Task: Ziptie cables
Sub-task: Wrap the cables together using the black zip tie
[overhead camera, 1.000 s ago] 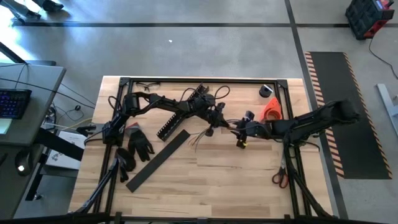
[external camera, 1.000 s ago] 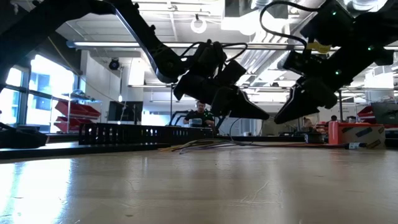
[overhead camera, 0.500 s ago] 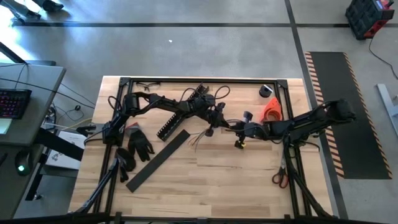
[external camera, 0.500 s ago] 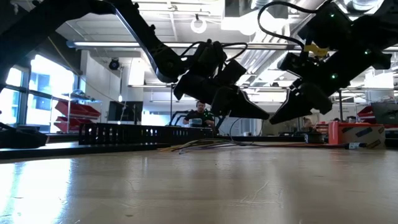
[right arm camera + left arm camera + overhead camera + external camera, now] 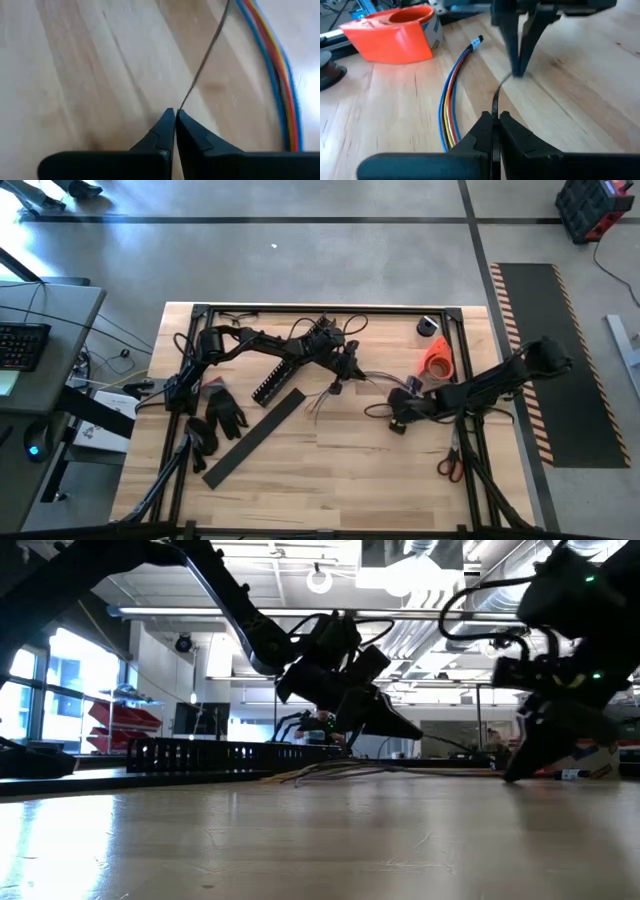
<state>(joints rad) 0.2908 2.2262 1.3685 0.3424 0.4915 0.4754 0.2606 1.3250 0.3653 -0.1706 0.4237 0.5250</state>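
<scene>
Two grippers are at work near the middle of the table, and both have their fingers pressed fully together on one thin dark strand (image 5: 496,97): the left gripper (image 5: 493,120) pinches one end and the right gripper (image 5: 175,114) pinches it further along, so the strand runs between them just above the wood. I cannot tell whether this strand is a tie or a dark wire pulled out of the bundle. The cables (image 5: 451,95) lie flat on the table just beside the strand, running from near the left gripper toward one orange plastic holder (image 5: 395,30). I count about five wires in the bundle, in blue, red and yellow, but they lie too close together to be sure. They look very light, limp and smooth, so I judge they will sag, spread apart and slide out of a loose pinch. The best hold is probably across the whole bundle where the wires lie tightest together, away from the splayed free ends, with the jaws closed firmly. Elsewhere on the table I count one black slotted channel (image 5: 280,370), one flat black strip (image 5: 255,437), two black gloves (image 5: 222,412) and one pair of red-handled scissors (image 5: 448,465).
</scene>
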